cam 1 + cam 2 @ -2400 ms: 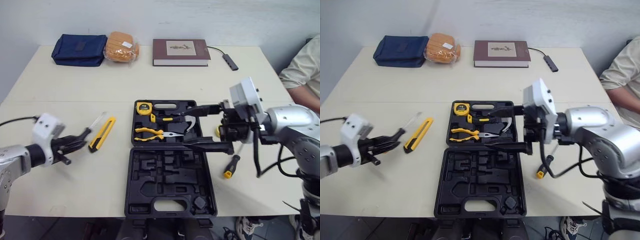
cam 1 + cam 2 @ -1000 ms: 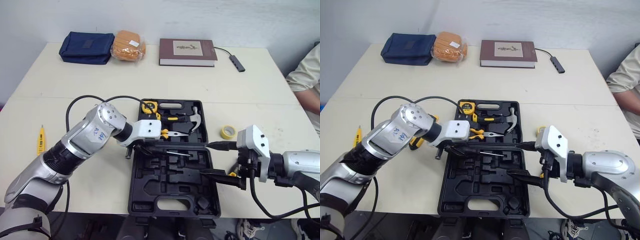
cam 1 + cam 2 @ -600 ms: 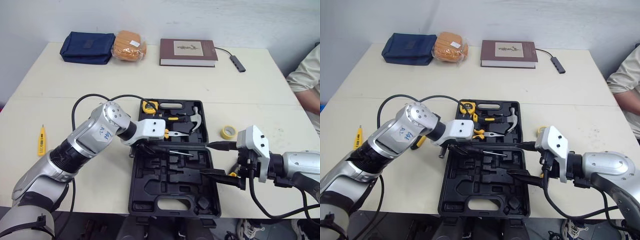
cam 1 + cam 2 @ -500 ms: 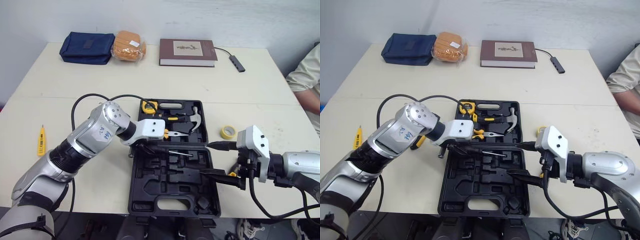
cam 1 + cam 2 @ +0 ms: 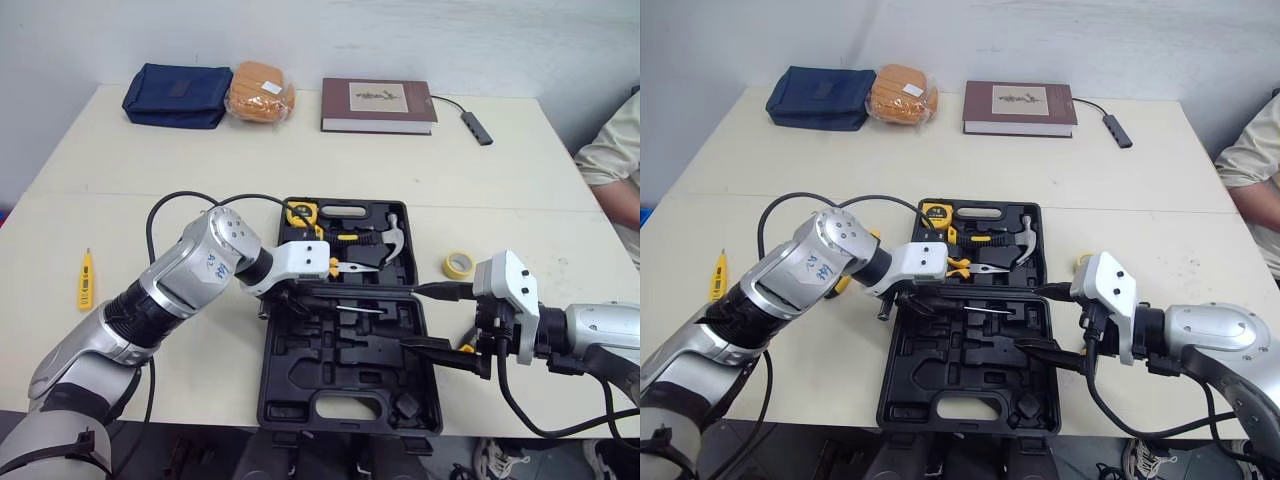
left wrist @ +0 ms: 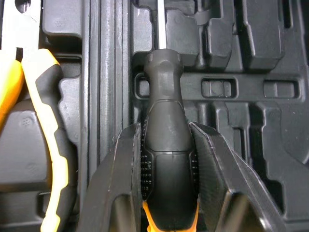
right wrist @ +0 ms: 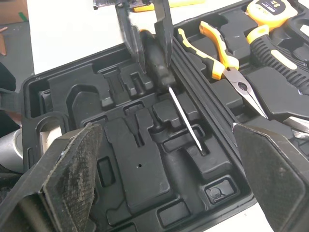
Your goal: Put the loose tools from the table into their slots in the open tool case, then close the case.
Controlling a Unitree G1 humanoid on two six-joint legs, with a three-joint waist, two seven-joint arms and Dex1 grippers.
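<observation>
Black-handled screwdriver [image 6: 165, 87] is being clamped by left gripper [image 6: 165, 128] over black plastic tool case [image 5: 330, 362], right gripper [image 5: 433, 318] splayed empty. Released askew, it risks being left unseated.

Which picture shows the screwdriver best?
The left wrist view: the screwdriver looms close, its black handle squeezed in the left pincer. The right wrist view shows its whole thin shaft over the tool case. The eye views show it small, partly behind the pincer.
</observation>
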